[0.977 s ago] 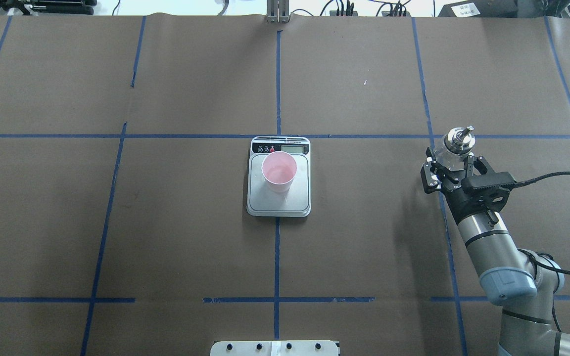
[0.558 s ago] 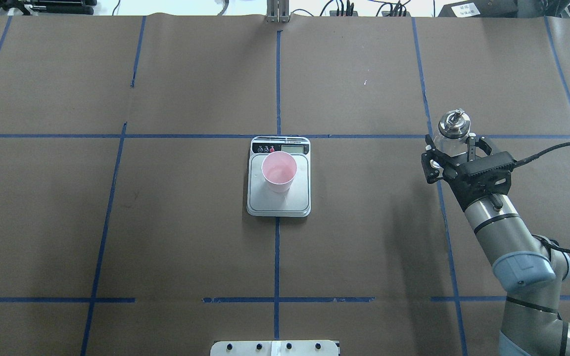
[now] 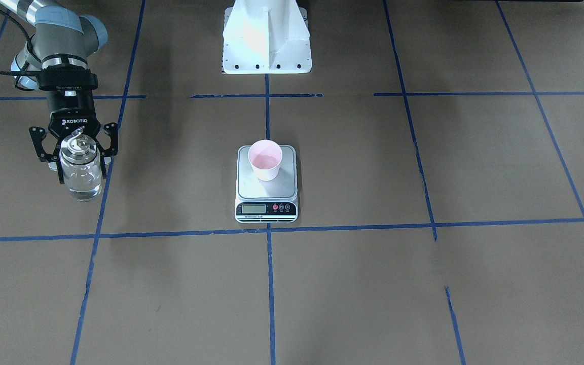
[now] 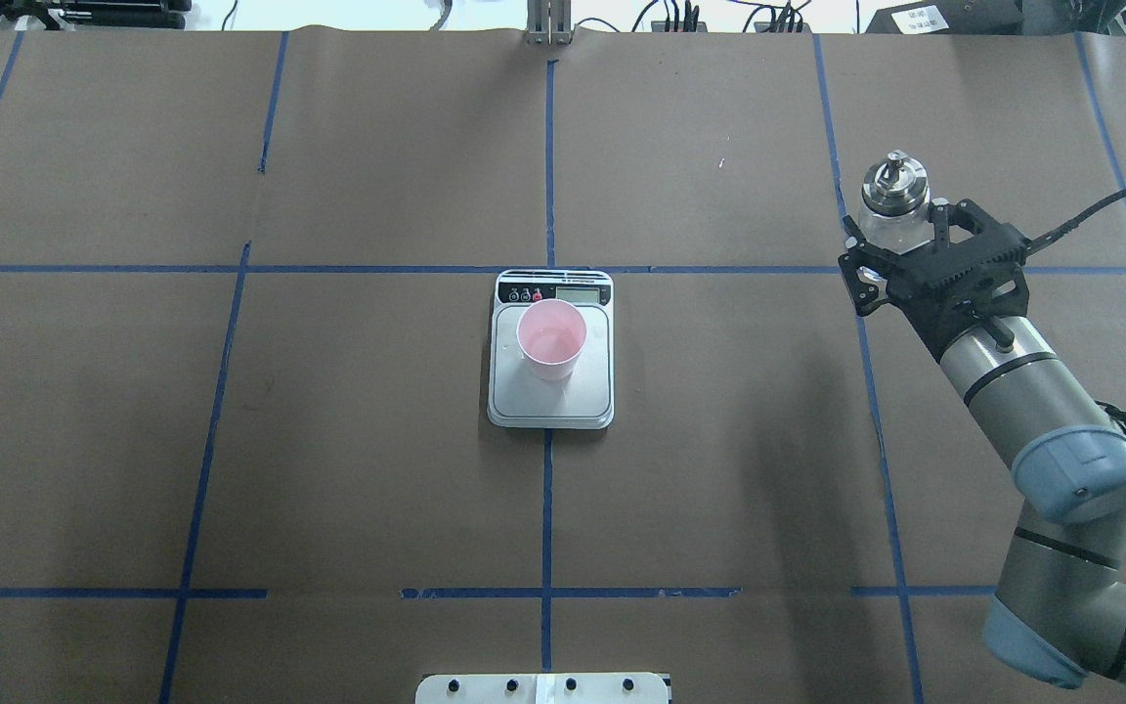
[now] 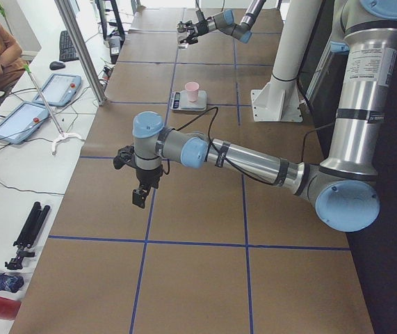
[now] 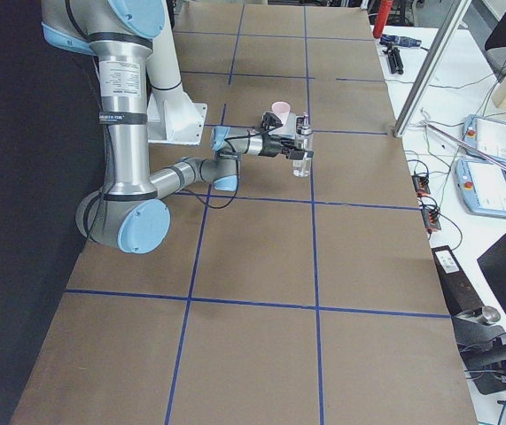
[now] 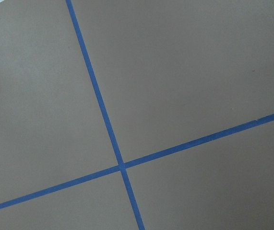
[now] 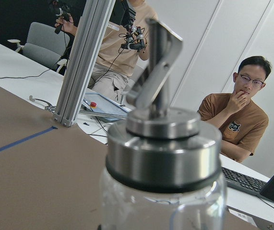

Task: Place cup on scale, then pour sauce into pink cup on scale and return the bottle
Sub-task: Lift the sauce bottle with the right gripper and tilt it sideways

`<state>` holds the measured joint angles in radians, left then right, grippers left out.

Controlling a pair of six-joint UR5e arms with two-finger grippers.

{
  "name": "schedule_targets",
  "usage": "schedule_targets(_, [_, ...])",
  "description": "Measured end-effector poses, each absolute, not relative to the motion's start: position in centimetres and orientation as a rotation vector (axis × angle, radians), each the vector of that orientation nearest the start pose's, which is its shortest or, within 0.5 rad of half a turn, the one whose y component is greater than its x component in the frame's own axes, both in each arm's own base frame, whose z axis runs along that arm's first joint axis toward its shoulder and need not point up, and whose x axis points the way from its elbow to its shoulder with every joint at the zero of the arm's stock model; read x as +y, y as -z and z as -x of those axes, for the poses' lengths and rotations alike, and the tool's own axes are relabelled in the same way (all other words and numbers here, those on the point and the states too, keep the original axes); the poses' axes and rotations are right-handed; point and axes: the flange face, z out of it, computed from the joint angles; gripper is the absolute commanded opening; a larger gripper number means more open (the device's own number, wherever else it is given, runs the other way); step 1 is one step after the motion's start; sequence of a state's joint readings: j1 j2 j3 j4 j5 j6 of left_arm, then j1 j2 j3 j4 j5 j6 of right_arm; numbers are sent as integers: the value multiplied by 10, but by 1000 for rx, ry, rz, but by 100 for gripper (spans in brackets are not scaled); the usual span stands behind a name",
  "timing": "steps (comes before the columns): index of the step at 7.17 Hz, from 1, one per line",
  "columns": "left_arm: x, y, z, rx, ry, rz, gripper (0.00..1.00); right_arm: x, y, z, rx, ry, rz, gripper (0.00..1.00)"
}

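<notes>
The cup (image 4: 551, 339) stands on the scale (image 4: 584, 403) at table centre, while farther out and well to its right the right gripper (image 4: 900, 235) clasps the upright bottle (image 4: 893, 194), table directly beneath for set-down; the left gripper is open.

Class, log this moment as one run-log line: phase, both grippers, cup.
phase: bottle return | right gripper: shut on bottle, upright, far from scale | left gripper: open | cup: upright on scale
</notes>
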<state>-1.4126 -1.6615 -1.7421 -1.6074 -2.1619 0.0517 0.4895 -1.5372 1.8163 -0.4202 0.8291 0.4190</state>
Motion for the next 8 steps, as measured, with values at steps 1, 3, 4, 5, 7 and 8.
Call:
schedule_targets(1, [-541,-538,-2,598,-306,-263,100,-403,-362,322,-413,66,-1390,0])
schedule_targets(3, [-537,-557,5,595,-313,-238,100,-406,-332,318,-314,162,-1407,0])
schedule_targets(4, [-534,-566,9,595,-322,-230,100,-406,-329,319,-272,201,-1412,0])
schedule_targets(5, [-530,-575,14,594,-332,-222,100,-407,-326,321,-250,220,-1416,0])
schedule_targets(7, [-518,-593,21,594,-333,-201,100,-416,-307,341,-182,239,-1404,0])
schedule_targets(8, [-513,-603,26,616,-324,-187,100,-416,-295,353,-128,255,-1403,0])
